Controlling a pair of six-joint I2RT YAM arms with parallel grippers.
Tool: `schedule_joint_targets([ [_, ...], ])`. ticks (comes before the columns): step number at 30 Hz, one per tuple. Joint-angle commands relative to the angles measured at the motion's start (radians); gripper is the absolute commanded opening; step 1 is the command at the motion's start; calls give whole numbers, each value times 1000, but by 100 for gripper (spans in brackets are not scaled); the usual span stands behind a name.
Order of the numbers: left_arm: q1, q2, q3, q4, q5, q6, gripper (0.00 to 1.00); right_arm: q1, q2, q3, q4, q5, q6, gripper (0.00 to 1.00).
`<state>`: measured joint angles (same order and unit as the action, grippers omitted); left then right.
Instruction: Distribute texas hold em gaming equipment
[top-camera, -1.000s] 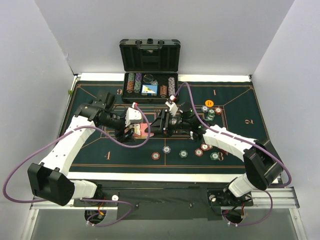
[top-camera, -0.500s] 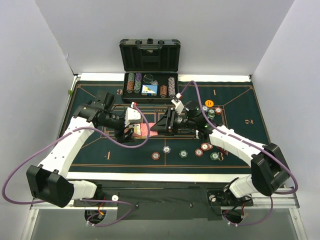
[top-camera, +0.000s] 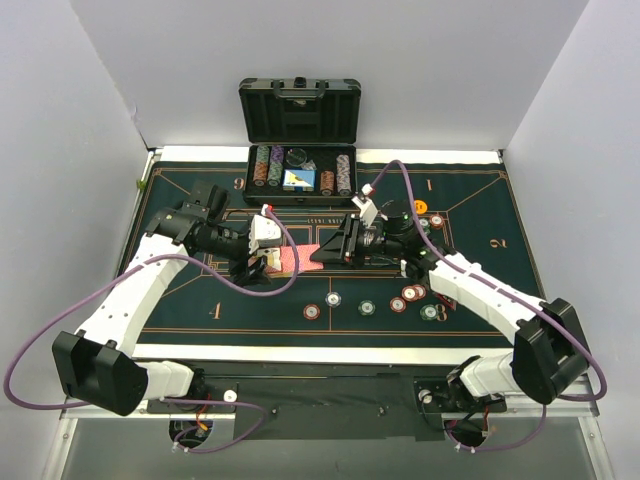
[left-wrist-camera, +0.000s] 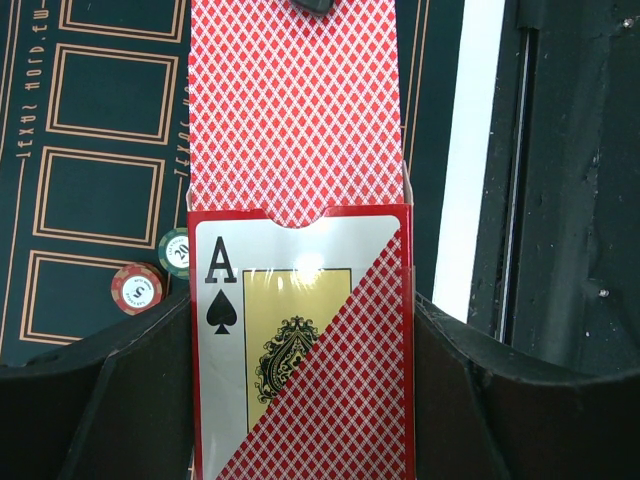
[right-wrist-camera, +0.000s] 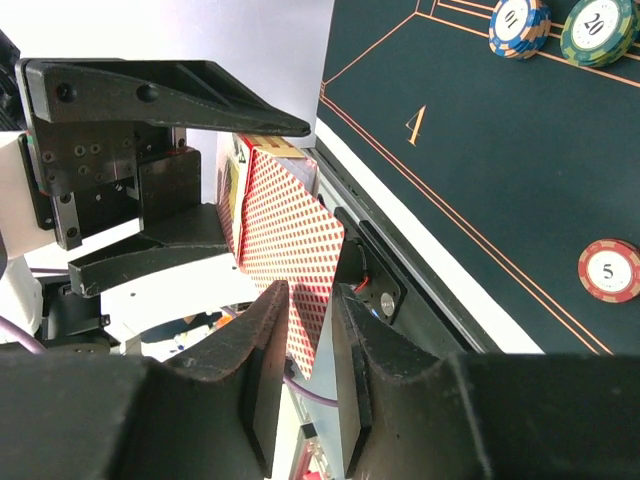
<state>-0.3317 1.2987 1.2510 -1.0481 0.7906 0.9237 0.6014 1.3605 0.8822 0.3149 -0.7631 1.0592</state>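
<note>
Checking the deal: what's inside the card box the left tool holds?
Red-backed cards stick out of the card box, pinched by the right tool. How many are inside is hidden by the box front.

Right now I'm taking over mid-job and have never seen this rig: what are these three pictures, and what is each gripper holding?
Two white robot arms work side by side. The wide picture looks down from above and behind them. The other two come from a camera on each wrist. On the green mat lie loose chips, with an open black case at the far edge. The left gripper holds a card box, and red-backed cards stick out of its open end. The right gripper pinches those cards by their free end.
</note>
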Motion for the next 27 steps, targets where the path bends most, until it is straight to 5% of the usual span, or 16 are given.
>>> schedule_joint_targets([
  [1,6,-35,7,36,62,6,23,-14,-61,23,-30,-1,-36,20],
  [12,10,-38,1,34,56,12,21,-48,-104,46,-102,-18,-51,14],
  [14,10,-36,2,34,59,12,21,-45,-95,41,-97,-21,-54,26],
  [15,10,-38,4,34,61,12,21,-43,-87,40,-103,-19,-57,42],
  [19,10,-33,10,34,59,12,22,-28,-75,40,-108,-8,-65,61],
  [23,10,-32,18,33,62,10,21,0,-37,64,-112,5,-74,62],
  [27,10,-30,22,33,62,10,21,34,21,89,-73,11,-47,52],
])
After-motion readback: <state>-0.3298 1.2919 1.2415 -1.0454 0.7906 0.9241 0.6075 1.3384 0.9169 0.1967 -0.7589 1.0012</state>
